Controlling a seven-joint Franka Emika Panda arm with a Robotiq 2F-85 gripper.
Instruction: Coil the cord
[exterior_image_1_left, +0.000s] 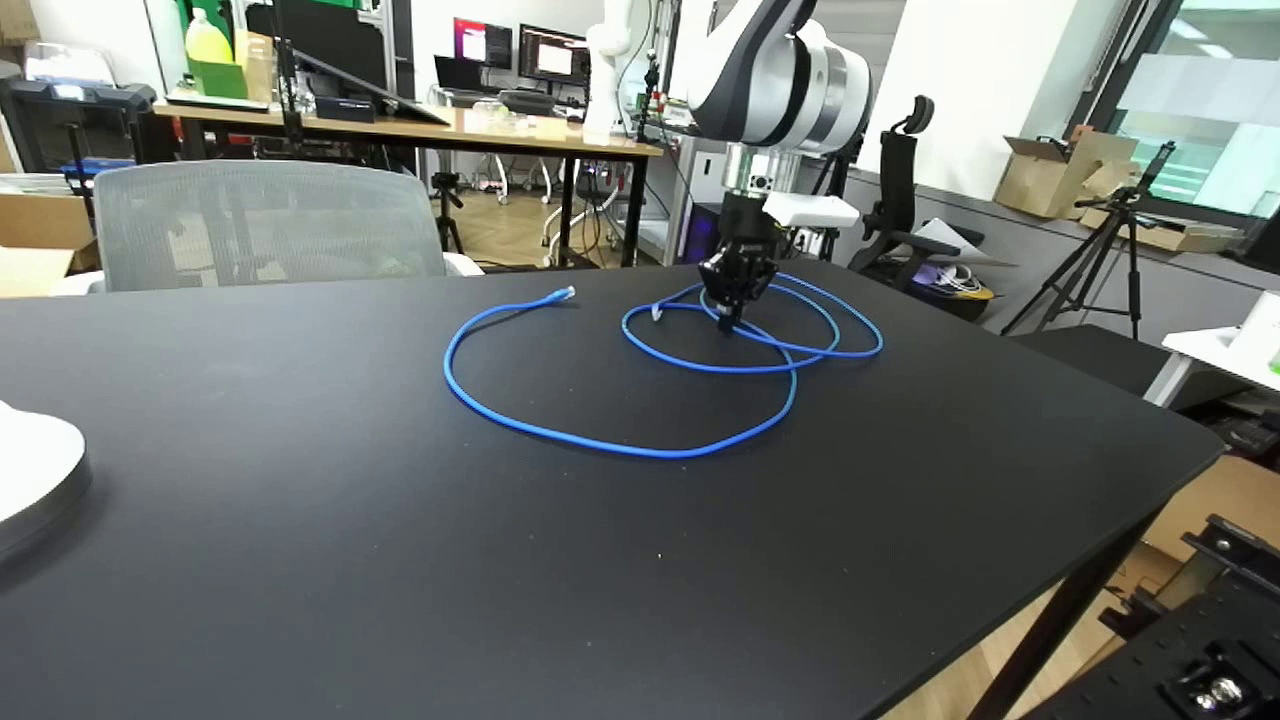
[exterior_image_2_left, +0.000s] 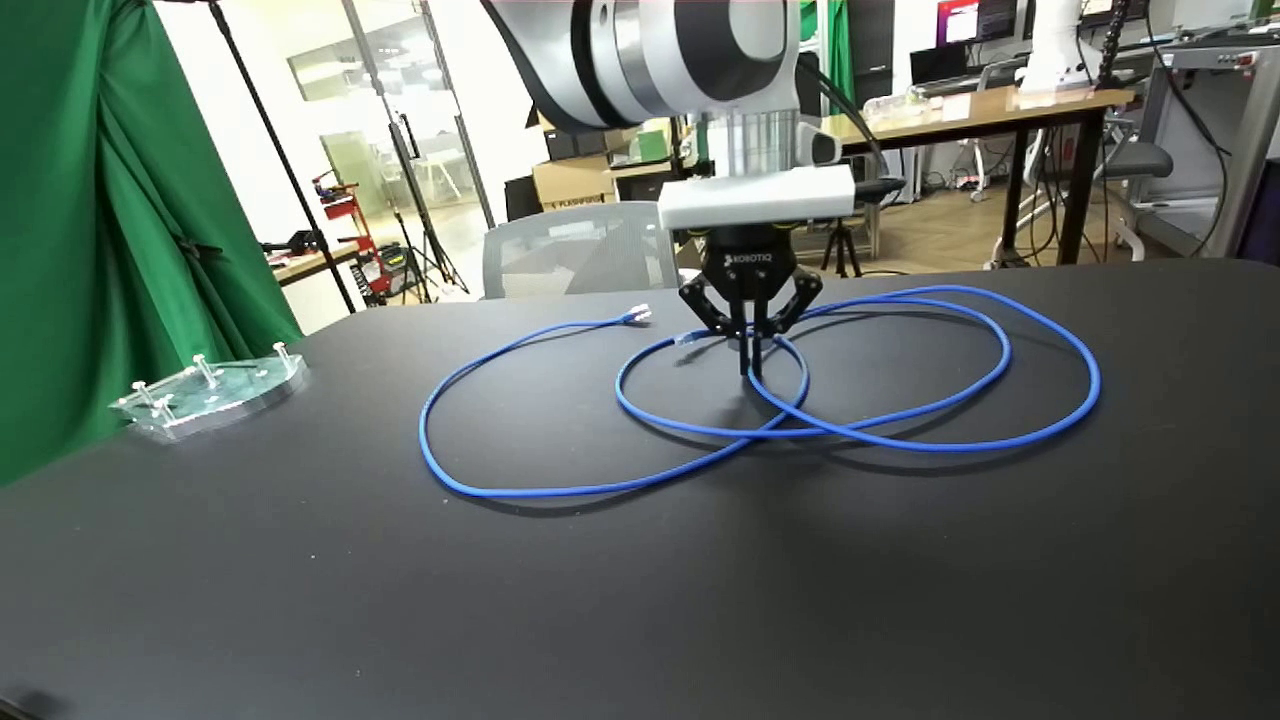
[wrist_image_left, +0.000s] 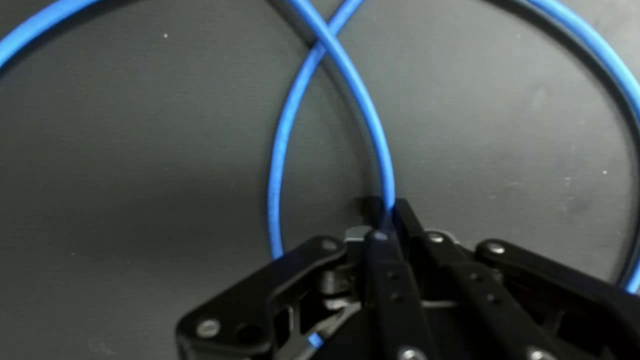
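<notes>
Blue Ethernet cable (exterior_image_2_left: 760, 434) lies in big overlapping loops on the black bench (exterior_image_1_left: 400, 600), strands crossing at several pts. Robot arm (exterior_image_1_left: 780, 80) comes down from above; end effector (exterior_image_2_left: 751, 366) points down amid the loops, fingers (wrist_image_left: 390, 280) nearly together w/ one cable strand pinched betw. the tips. Can't tell if tips touch the bench. Wrist view: pinched strand runs up from the tips & crosses over a 2nd strand nr top edge.

One plug (exterior_image_1_left: 566, 293) is well apart from the end effector, at the end of a wide bend; 2nd plug (exterior_image_2_left: 686, 338) is just beside the fingers.

Also on bench: clear plate (exterior_image_2_left: 210, 392) w/ upright bolts, green curtain (exterior_image_2_left: 120, 230) behind; white rounded obj. (exterior_image_1_left: 40, 465), cut off at frame edge, ID unclear. Mesh-back chair (exterior_image_1_left: 270, 225) beyond far edge, in both ext. views.
</notes>
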